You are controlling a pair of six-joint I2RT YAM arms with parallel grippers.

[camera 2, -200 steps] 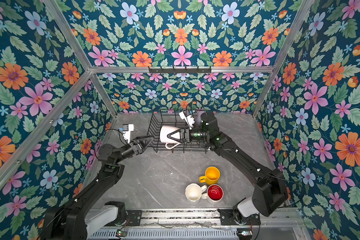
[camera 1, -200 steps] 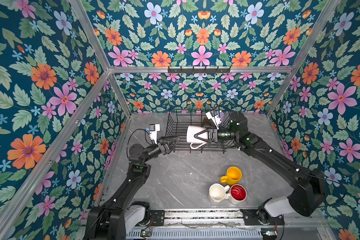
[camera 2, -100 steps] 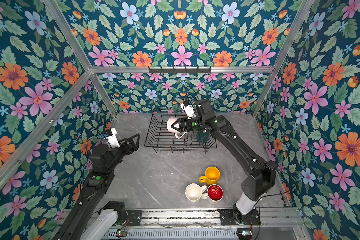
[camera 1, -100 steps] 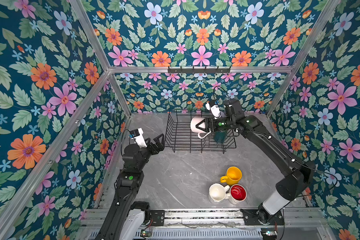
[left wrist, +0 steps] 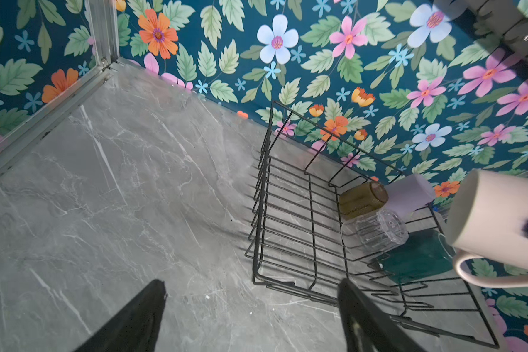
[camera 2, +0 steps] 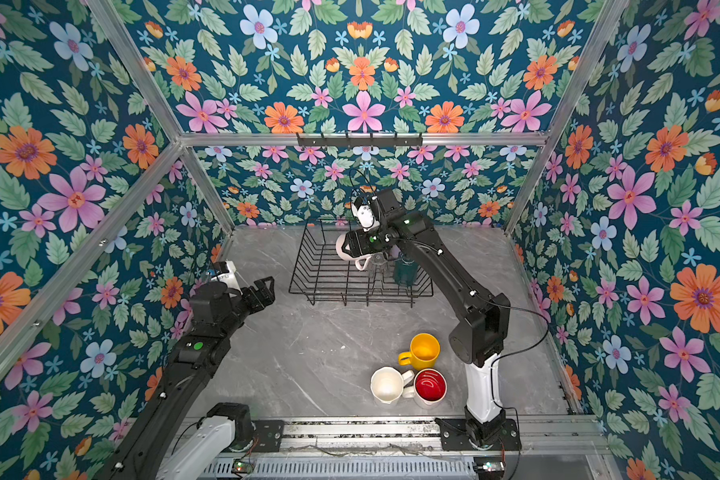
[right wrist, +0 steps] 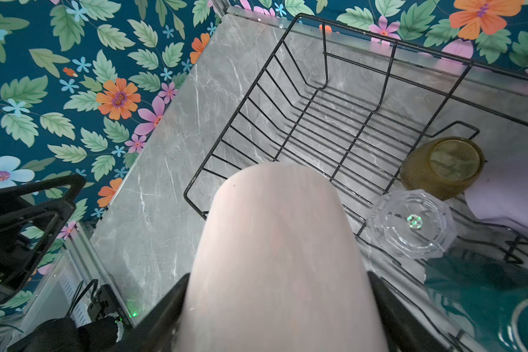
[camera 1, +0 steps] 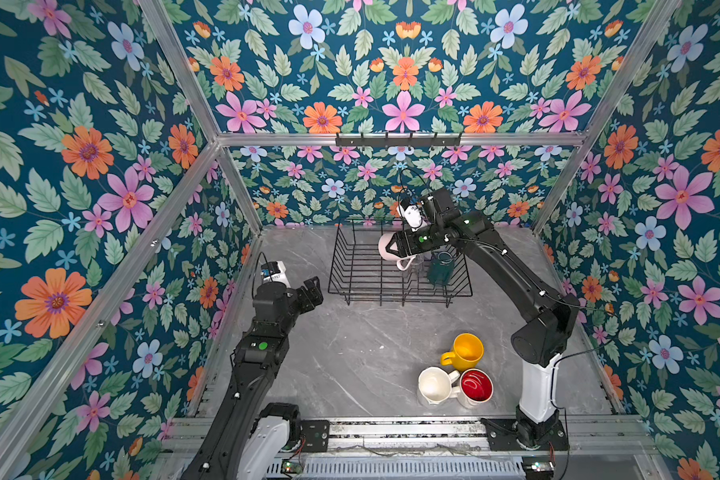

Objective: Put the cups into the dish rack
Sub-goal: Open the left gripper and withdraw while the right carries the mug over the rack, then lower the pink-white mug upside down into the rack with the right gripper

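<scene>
My right gripper [camera 1: 396, 247] [right wrist: 275, 289] is shut on a pale pink mug [camera 1: 385, 245] [camera 2: 341, 248] [right wrist: 275, 243]. It holds the mug on its side above the middle of the black wire dish rack [camera 1: 350, 270] [camera 2: 308, 270] [right wrist: 317, 100], handle down. In the rack's right end stand an olive-brown glass [right wrist: 439, 167], a clear glass [right wrist: 412, 225], a lilac tumbler [right wrist: 512, 195] and a dark teal mug [camera 1: 439, 268] [right wrist: 485, 289]. My left gripper [camera 1: 312, 291] [left wrist: 252, 285] is open and empty, left of the rack's front corner.
Three mugs stand together on the grey table near the front right: yellow [camera 1: 466, 351], white [camera 1: 433, 384] and white with a red inside [camera 1: 476, 386]. Flowered walls close the table in on three sides. A hook rail [camera 1: 398, 139] runs along the back wall.
My right gripper has carried the pink mug down and toward the back over the rack. The left arm has pulled away from the rack's front left corner to the left.
</scene>
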